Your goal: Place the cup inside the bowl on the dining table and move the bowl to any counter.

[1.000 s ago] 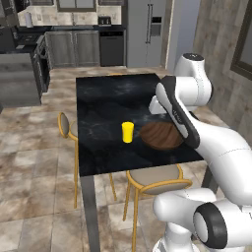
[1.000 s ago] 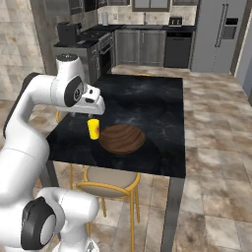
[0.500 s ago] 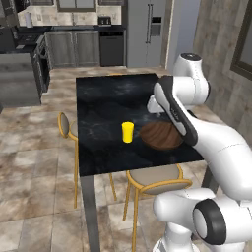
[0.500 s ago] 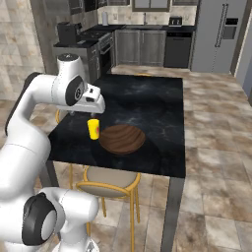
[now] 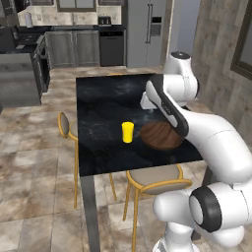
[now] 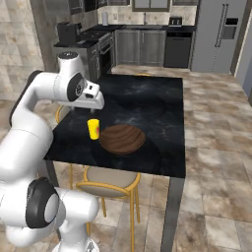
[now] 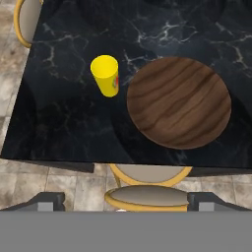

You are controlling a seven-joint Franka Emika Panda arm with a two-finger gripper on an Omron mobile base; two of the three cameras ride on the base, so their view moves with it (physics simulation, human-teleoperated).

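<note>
The yellow cup (image 5: 127,132) (image 6: 93,128) (image 7: 106,75) stands upright on the black marble dining table (image 5: 101,101) (image 6: 152,98) (image 7: 59,133). The dark wooden bowl (image 5: 160,135) (image 6: 122,139) (image 7: 178,102) lies just beside it, a little apart, near the table's front edge. The bowl holds nothing. My gripper (image 7: 127,202) (image 6: 91,112) hangs above the table over the cup and bowl, open, with nothing between its widely spread fingertips.
A tan chair with a yellow frame (image 5: 157,179) (image 6: 106,179) (image 7: 147,194) is tucked under the front edge, and another (image 5: 66,125) stands at the table's left side. Black kitchen counters (image 5: 83,28) (image 6: 147,25) and a fridge (image 6: 221,34) line the far wall.
The arm has shifted slightly above the table. The cup and bowl have stayed where they were.
</note>
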